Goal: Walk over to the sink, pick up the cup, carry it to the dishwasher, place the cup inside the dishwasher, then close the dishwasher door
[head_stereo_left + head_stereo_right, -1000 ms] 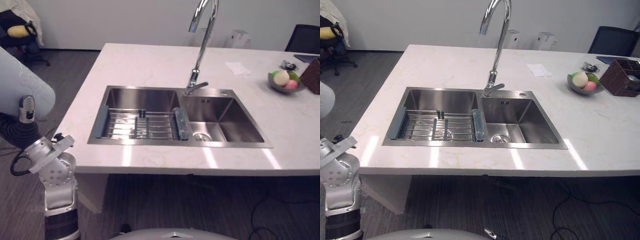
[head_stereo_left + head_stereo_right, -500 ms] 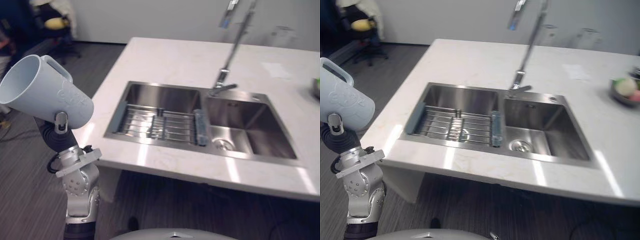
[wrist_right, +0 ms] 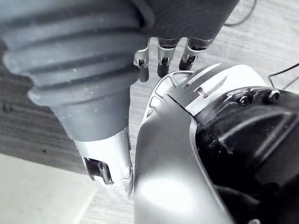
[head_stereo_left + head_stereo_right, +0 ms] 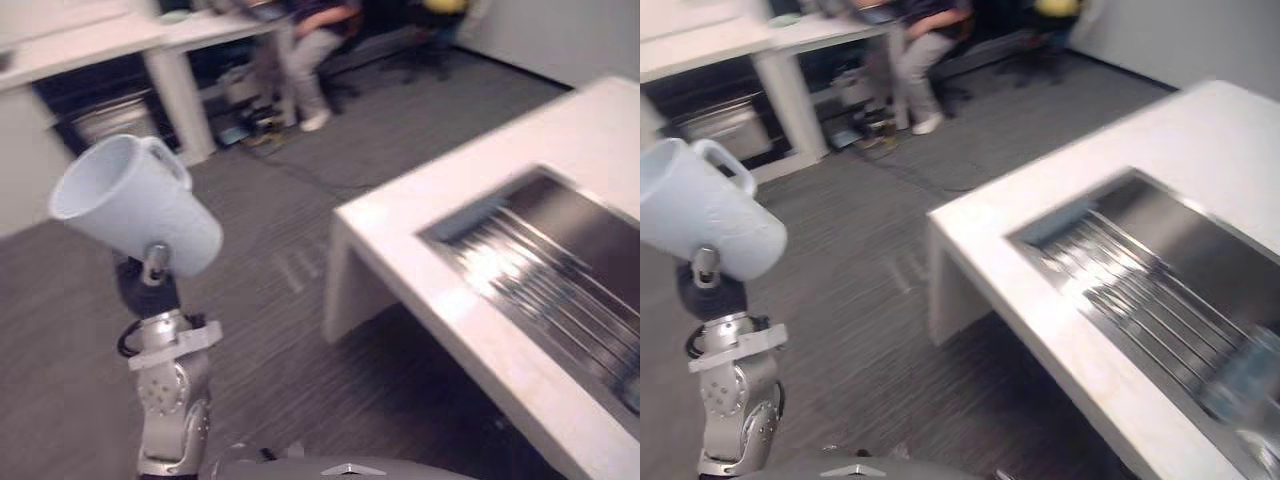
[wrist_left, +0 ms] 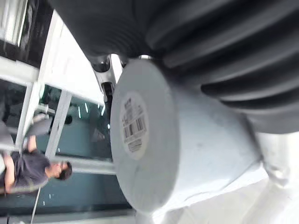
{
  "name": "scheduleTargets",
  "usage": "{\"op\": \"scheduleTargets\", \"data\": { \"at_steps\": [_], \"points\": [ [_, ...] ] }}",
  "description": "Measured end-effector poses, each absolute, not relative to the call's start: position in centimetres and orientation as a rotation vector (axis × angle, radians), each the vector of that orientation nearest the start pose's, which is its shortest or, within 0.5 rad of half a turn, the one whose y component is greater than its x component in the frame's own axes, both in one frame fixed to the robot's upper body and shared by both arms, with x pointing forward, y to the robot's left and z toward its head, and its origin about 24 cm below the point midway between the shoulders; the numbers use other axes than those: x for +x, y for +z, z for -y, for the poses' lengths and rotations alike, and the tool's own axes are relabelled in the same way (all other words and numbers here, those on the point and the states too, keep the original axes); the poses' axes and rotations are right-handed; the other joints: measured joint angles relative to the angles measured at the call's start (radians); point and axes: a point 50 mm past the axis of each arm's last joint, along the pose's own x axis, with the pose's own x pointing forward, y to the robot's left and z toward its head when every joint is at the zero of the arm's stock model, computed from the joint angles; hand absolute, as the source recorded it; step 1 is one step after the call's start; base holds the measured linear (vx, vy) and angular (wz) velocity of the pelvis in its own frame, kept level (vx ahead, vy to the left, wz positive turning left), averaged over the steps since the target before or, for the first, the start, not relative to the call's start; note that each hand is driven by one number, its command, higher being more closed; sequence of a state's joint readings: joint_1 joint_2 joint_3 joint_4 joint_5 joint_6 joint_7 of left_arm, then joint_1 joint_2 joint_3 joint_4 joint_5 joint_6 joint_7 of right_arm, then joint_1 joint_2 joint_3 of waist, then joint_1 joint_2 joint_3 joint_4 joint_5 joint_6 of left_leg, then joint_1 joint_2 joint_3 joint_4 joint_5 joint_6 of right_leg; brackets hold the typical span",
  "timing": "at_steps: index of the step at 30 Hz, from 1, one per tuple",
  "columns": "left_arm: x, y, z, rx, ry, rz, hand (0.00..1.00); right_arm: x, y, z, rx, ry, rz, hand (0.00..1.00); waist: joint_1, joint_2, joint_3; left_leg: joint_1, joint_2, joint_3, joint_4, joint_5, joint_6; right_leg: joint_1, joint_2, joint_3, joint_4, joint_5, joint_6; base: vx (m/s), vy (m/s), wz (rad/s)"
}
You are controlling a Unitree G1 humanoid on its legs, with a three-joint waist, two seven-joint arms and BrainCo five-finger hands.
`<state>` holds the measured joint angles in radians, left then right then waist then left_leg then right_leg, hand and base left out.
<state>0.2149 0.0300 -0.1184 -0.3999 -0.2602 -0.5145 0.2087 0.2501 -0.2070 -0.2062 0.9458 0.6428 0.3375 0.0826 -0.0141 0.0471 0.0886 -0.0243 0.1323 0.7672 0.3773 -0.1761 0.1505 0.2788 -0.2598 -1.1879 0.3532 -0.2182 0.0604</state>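
cup [image 4: 135,205] looks like pale matt plastic, with a raised pattern on its side, with a paper sticker [image 5: 133,122] on its base. the cover on the left hand [image 5: 219,42] is dark, ribbed, rubbery-looking stuff, matt. same on the right hand [image 3: 70,56], whose fingers [image 3: 162,56] are shiny silver metal. bench [image 4: 450,310] is white and stone-looking, polished enough to throw glare. sink [image 4: 590,225] is brushed steel with a glossy metal wire rack [image 4: 560,290] in it. floor [image 4: 270,260] is grey carpet, rough and finely ribbed
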Motion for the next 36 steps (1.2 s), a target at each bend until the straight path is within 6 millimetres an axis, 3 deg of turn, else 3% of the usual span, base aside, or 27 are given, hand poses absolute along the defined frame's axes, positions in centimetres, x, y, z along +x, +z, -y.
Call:
{"op": "scheduleTargets", "data": {
  "at_steps": [2, 3, 5, 7, 8, 9, 10, 11, 12, 13, 14, 15, 16, 17, 18, 19, 22, 23, 25, 27, 28, 29, 36],
  "points": [
    [18.9, 12.4, -16.2, -0.385, 0.165, 0.672, 1.0, 2.6, -16.0, 23.2, 0.68, -0.579, -1.279, 0.0, -0.001, -0.001, 0.001, 0.027, -0.059, -0.023, -0.153, 0.002, -0.004, -0.005, 0.031, -0.037, -0.051, -0.019, 0.017, -0.06, 0.234, 2.16],
    [18.9, 12.0, -16.2, -0.408, 0.153, 0.661, 1.0, 3.0, -16.0, 22.9, 0.681, -0.586, -1.273, 0.0, -0.005, -0.004, 0.002, 0.038, -0.092, -0.051, -0.216, 0.017, -0.027, -0.024, 0.032, -0.059, -0.067, -0.001, -0.001, -0.11, 0.14, 1.92],
    [18.9, 11.0, -15.6, -0.437, 0.131, 0.611, 1.0, 3.4, -15.9, 23.0, 0.644, -0.586, -1.283, 0.0, -0.001, 0.003, 0.006, 0.043, -0.111, -0.116, -0.245, 0.035, -0.026, -0.022, 0.033, -0.057, -0.066, 0.03, -0.032, -0.08, -0.008, 1.21],
    [18.5, 10.9, -14.5, -0.46, 0.09, 0.601, 1.0, 4.0, -15.7, 23.2, 0.619, -0.57, -1.288, 0.0, 0.006, 0.01, 0.006, 0.034, -0.124, -0.155, -0.256, 0.045, -0.023, -0.018, 0.021, -0.052, -0.035, 0.049, -0.039, -0.09, -0.009, 0.67],
    [18.6, 11.0, -13.7, -0.463, 0.062, 0.601, 1.0, 4.5, -15.4, 23.7, 0.603, -0.571, -1.261, 0.0, 0.004, 0.027, 0.012, 0.022, -0.134, -0.198, -0.272, 0.057, -0.015, -0.038, 0.003, 0.006, 0.036, 0.055, -0.098, -0.11, 0.054, 0.88],
    [18.7, 11.3, -12.5, -0.485, 0.012, 0.604, 1.0, 5.3, -14.9, 24.2, 0.597, -0.574, -1.192, 0.0, -0.026, 0.037, 0.016, 0.029, -0.149, -0.259, -0.298, 0.079, 0.006, -0.106, -0.02, 0.182, 0.155, 0.055, -0.209, -0.13, 0.07, 1.48],
    [19.1, 11.6, -11.6, -0.492, -0.054, 0.614, 1.0, 5.5, -14.9, 23.8, 0.649, -0.584, -1.165, 0.0, -0.061, 0.044, 0.016, 0.017, -0.155, -0.33, -0.311, 0.106, 0.005, -0.172, 0.044, 0.415, 0.13, -0.007, -0.14, -0.09, 0.043, 1.81],
    [19.6, 11.8, -10.7, -0.489, -0.12, 0.618, 1.0, 5.9, -15.0, 23.1, 0.693, -0.58, -1.148, 0.0, -0.079, 0.053, 0.019, 0.009, -0.162, -0.389, -0.332, 0.127, -0.012, -0.213, 0.12, 0.593, 0.08, -0.04, -0.106, -0.08, -0.009, 1.83],
    [20.1, 11.8, -9.9, -0.487, -0.167, 0.614, 1.0, 6.1, -15.0, 22.8, 0.72, -0.585, -1.133, 0.0, -0.088, 0.057, 0.021, 0.008, -0.167, -0.437, -0.359, 0.144, -0.042, -0.237, 0.18, 0.717, 0.049, -0.055, -0.097, -0.07, -0.033, 1.95],
    [20.6, 11.5, -8.9, -0.475, -0.217, 0.595, 1.0, 6.5, -15.4, 21.1, 0.784, -0.573, -1.132, 0.0, -0.096, -0.005, 0.016, -0.007, -0.189, -0.459, -0.29, 0.081, -0.096, -0.289, 0.19, 0.89, -0.011, -0.049, -0.076, -0.07, -0.033, 1.58],
    [20.4, 11.9, -8.4, -0.471, -0.252, 0.611, 1.0, 7.2, -15.5, 19.9, 0.775, -0.562, -1.124, 0.0, -0.071, -0.042, 0.031, -0.083, -0.145, -0.5, 0.085, -0.041, 0.063, -0.365, 0.11, 0.97, 0.012, -0.029, -0.015, -0.08, -0.028, 1.01],
    [20.2, 11.9, -8.1, -0.491, -0.25, 0.612, 1.0, 7.3, -15.4, 20.7, 0.76, -0.566, -1.112, 0.0, -0.057, -0.017, 0.032, -0.058, -0.112, -0.556, 0.053, -0.158, -0.043, -0.392, 0.122, 0.987, 0.008, -0.005, 0.026, -0.22, 0.021, 0.04],
    [20.2, 10.5, -7.7, -0.49, -0.225, 0.529, 1.0, 8.0, -15.2, 21.2, 0.745, -0.523, -1.104, 0.0, -0.03, -0.025, 0.053, -0.005, -0.116, -0.554, 0.051, -0.165, -0.083, -0.429, 0.112, 1.037, 0.014, 0.04, 0.054, -0.23, 0.036, -0.34],
    [20.0, 10.2, -7.6, -0.484, -0.22, 0.509, 1.0, 8.1, -15.1, 21.0, 0.747, -0.501, -1.09, 0.0, -0.023, -0.005, 0.046, 0.029, -0.109, -0.551, 0.004, -0.146, -0.089, -0.457, 0.134, 1.039, 0.001, 0.047, 0.048, -0.22, 0.05, -0.33],
    [19.9, 10.1, -7.5, -0.479, -0.221, 0.505, 1.0, 8.4, -15.0, 20.9, 0.748, -0.493, -1.081, 0.0, -0.023, -0.003, 0.045, 0.051, -0.103, -0.548, -0.029, -0.135, -0.093, -0.472, 0.146, 1.049, -0.022, 0.059, 0.045, -0.04, -0.004, -0.14],
    [19.8, 10.3, -7.0, -0.468, -0.246, 0.514, 1.0, 8.3, -14.8, 20.6, 0.761, -0.467, -1.067, 0.0, -0.026, -0.007, 0.043, 0.082, -0.093, -0.554, -0.079, -0.117, -0.109, -0.491, 0.192, 1.096, -0.084, 0.111, 0.035, 0.04, -0.057, 0.15],
    [19.7, 11.0, -5.7, -0.452, -0.327, 0.536, 1.0, 7.3, -14.9, 19.4, 0.787, -0.436, -1.085, 0.0, -0.046, -0.055, 0.034, 0.104, -0.104, -0.626, -0.07, -0.119, -0.122, -0.465, 0.228, 1.227, -0.172, 0.189, 0.001, 0.17, -0.164, 0.73],
    [19.6, 11.4, -5.1, -0.451, -0.369, 0.555, 1.0, 6.2, -15.1, 18.5, 0.828, -0.448, -1.102, 0.0, -0.048, -0.085, 0.032, 0.1, -0.116, -0.667, -0.03, -0.149, -0.135, -0.441, 0.218, 1.25, -0.171, 0.264, -0.007, 0.28, -0.282, 1.27],
    [19.3, 11.8, -4.6, -0.468, -0.409, 0.562, 1.0, 5.7, -14.8, 19.5, 0.81, -0.439, -1.086, 0.0, -0.046, -0.055, 0.031, 0.089, -0.057, -0.664, 0.027, -0.193, -0.165, -0.429, 0.237, 1.184, -0.131, 0.255, -0.018, 0.21, -0.204, 0.89],
    [19.2, 12.7, -4.3, -0.463, -0.463, 0.603, 1.0, 6.3, -14.4, 20.2, 0.782, -0.446, -1.033, 0.0, -0.038, -0.023, 0.021, 0.112, 0.017, -0.597, 0.006, -0.179, -0.185, -0.416, 0.251, 1.132, -0.117, 0.229, -0.035, 0.2, -0.144, 0.56],
    [19.2, 13.0, -4.3, -0.466, -0.473, 0.615, 1.0, 6.6, -14.3, 20.3, 0.777, -0.445, -1.019, 0.0, -0.036, -0.021, 0.02, 0.123, 0.023, -0.583, -0.013, -0.172, -0.193, -0.414, 0.251, 1.127, -0.113, 0.224, -0.037, 0.12, -0.078, 0.3],
    [18.8, 14.0, -3.8, -0.48, -0.533, 0.643, 1.0, 8.5, -13.5, 18.4, 0.814, -0.387, -0.923, 0.0, -0.028, -0.087, -0.052, 0.164, 0.021, -0.495, -0.051, -0.172, -0.206, -0.375, 0.257, 1.18, -0.195, 0.28, -0.028, 0.04, -0.025, 0.06],
    [19.1, 13.9, -4.4, -0.477, -0.507, 0.644, 1.0, 8.4, -13.6, 18.2, 0.803, -0.375, -0.935, 0.0, -0.019, -0.097, -0.058, 0.164, 0.015, -0.496, -0.094, -0.142, -0.202, -0.361, 0.256, 1.173, -0.256, 0.299, -0.039, 0.01, -0.006, 0.02]
  ]
}}
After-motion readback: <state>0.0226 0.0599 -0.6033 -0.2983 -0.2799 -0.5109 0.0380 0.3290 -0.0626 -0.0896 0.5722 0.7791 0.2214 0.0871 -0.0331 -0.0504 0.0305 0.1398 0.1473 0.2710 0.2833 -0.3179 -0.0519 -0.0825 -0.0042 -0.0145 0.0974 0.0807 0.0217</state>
